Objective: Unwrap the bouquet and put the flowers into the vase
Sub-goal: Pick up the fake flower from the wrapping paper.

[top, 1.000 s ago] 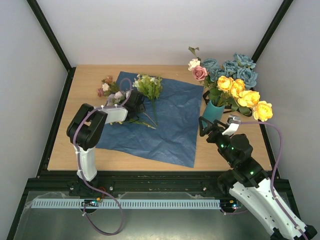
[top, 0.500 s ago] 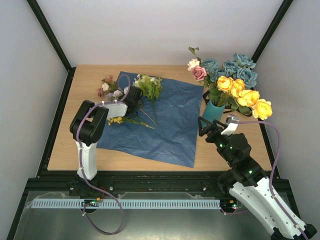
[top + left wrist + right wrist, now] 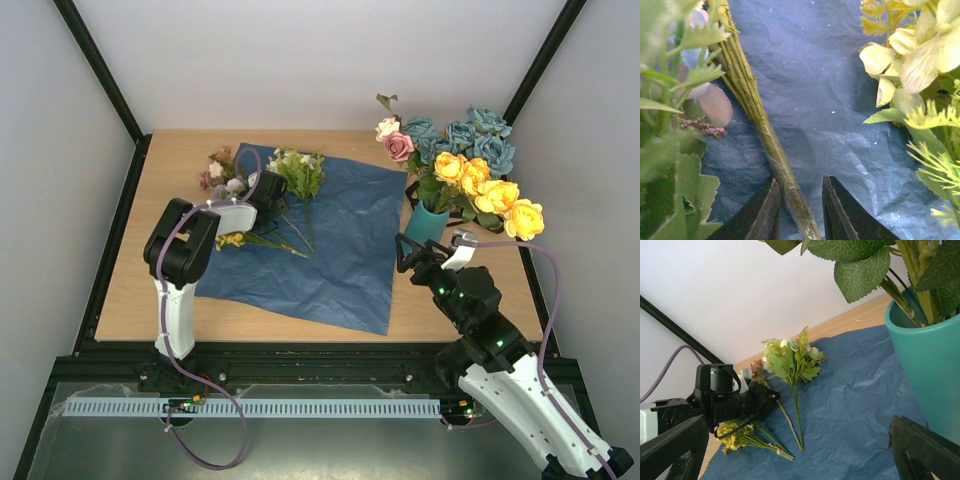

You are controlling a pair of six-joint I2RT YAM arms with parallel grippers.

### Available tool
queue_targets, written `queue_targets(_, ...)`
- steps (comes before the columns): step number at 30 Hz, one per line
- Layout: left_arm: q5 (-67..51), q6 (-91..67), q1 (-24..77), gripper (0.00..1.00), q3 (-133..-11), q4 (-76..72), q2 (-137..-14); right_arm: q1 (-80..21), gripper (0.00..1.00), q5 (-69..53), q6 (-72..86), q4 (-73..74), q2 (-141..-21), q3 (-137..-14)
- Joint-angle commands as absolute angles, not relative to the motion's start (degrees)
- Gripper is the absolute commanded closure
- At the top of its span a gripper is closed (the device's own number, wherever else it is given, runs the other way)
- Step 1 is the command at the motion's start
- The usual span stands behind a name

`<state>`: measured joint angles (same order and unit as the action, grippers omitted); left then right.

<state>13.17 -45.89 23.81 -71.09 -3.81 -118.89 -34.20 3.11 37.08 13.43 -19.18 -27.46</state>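
A pink and white sprig (image 3: 222,172) lies at the left edge of the paper (image 3: 340,250). The left gripper (image 3: 800,181) is low beside it, jaws a little apart around a stem (image 3: 767,135), not clamped. A yellow sprig (image 3: 235,240) and a green sprig (image 3: 298,172) lie on the paper. At right the vase (image 3: 427,224) stands upright, holding the flowers (image 3: 475,180). The right gripper (image 3: 799,427) is just beside it, jaws wide apart.

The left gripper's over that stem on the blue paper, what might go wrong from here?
The left gripper straddles a thin stem lying flat on the blue paper; closing may pinch paper too. The vase is crowded with blooms and the right gripper stands open beside it, not holding it, so another stem might tip it.
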Motion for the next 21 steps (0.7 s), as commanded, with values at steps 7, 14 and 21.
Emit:
queue_targets(7, 13.67, -48.67, 23.63, 0.91, -72.8, 0.46, -121.34, -34.19, 0.03, 3.23, 36.66, 12.3, -18.9, -26.99)
queue_targets(14, 13.61, -48.17, 23.64, 0.98, -72.71, 0.62, -119.01, -34.19, 0.03, 3.43, 35.44, 12.16, -18.61, -26.92)
queue_targets(21, 12.47, -47.99, 23.73, 0.98, -70.52, -2.7, -113.48, -34.19, 0.04, 2.58, 35.3, 11.98, -18.54, -26.64)
